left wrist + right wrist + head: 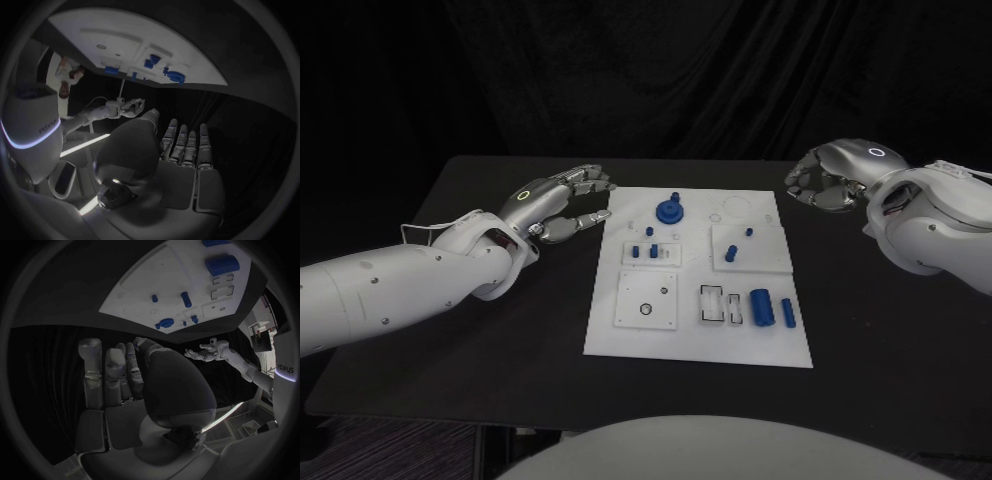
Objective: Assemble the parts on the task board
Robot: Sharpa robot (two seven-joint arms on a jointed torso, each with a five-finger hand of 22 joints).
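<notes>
Black cloth hangs behind a black table [473,330], and on it lies the white board [697,345] — a long rectangle, its long axis running away from the robot, its far end between the two hands.

Left hand [567,205] hovers just off the board's far left corner, fingers apart and lightly curled, holding nothing. Right hand [826,180] hangs off the far right corner, apart from the board, fingers curled inward on nothing that I can see.

On the board, largest first: a blue cylinder [762,307] near the right edge, lying with its length along the board's long axis; beside it a thinner blue bar [788,313], lying the same way; a round blue gear [671,210] at the far end with a peg standing just behind it; then small blue pegs [646,251] standing mid-board — too small to tell more.
</notes>
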